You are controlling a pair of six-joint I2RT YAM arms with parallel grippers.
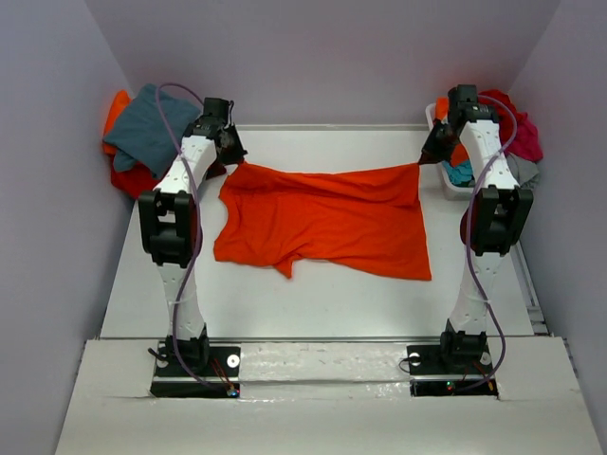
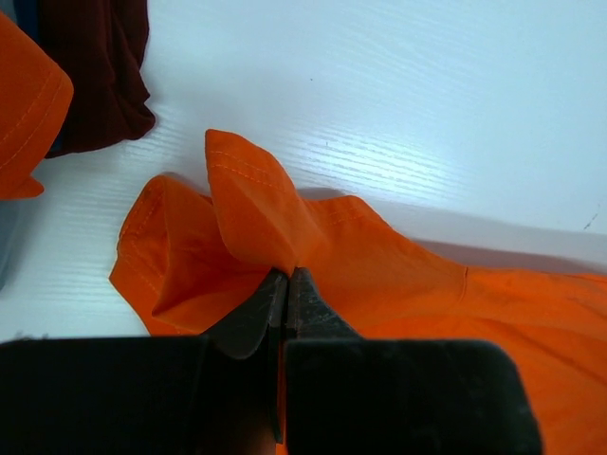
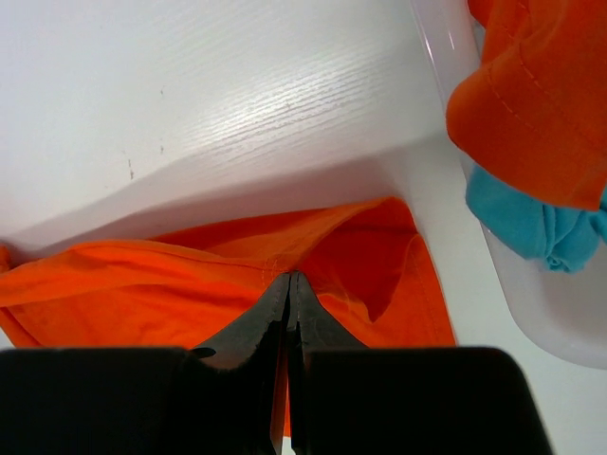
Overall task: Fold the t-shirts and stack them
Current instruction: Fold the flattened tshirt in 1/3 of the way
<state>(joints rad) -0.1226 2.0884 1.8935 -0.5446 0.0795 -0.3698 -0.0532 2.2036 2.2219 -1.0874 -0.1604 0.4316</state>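
Observation:
A bright orange t-shirt hangs stretched across the far half of the white table, its lower part lying on the surface. My left gripper is shut on its far left corner, and in the left wrist view the cloth rises in a fold out of the left gripper. My right gripper is shut on the far right corner; in the right wrist view the orange fabric is pinched at the right gripper's tips. More t-shirts lie in a pile at the far left.
A white plastic bin at the far right holds orange, turquoise, magenta and grey shirts. The left pile's teal-grey, orange and dark red cloth lies close to my left gripper. Grey walls close in both sides.

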